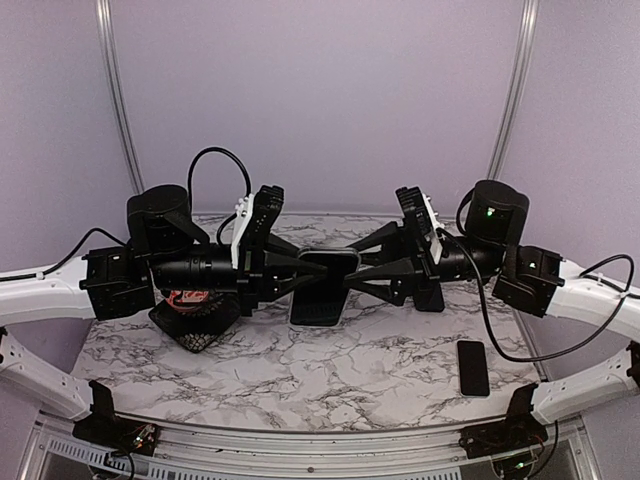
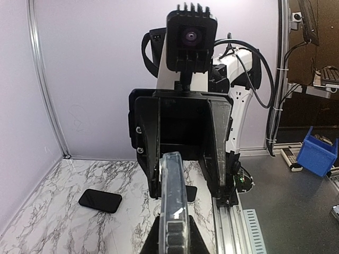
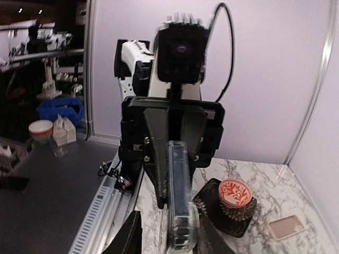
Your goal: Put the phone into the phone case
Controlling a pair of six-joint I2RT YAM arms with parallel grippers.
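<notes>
Nearest, at the right front of the marble table [image 1: 300,385]: a black phone [image 1: 473,367], flat, screen dark, well apart from both arms. Farther back on the left, under the left arm: a black patterned dish [image 1: 195,332] bearing a red-and-white disc [image 1: 188,298]. At centre, held off the surface: a phone case [image 1: 318,305], clear-rimmed, dark from above, clamped at one end by left gripper [image 1: 298,272], right gripper [image 1: 352,276] open around the other.

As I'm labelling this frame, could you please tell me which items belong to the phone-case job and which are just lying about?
Job: clear phone case, held by left gripper; black phone on the table.
Lying about: red-and-white disc on dark patterned pad; pinkish rectangle.
</notes>
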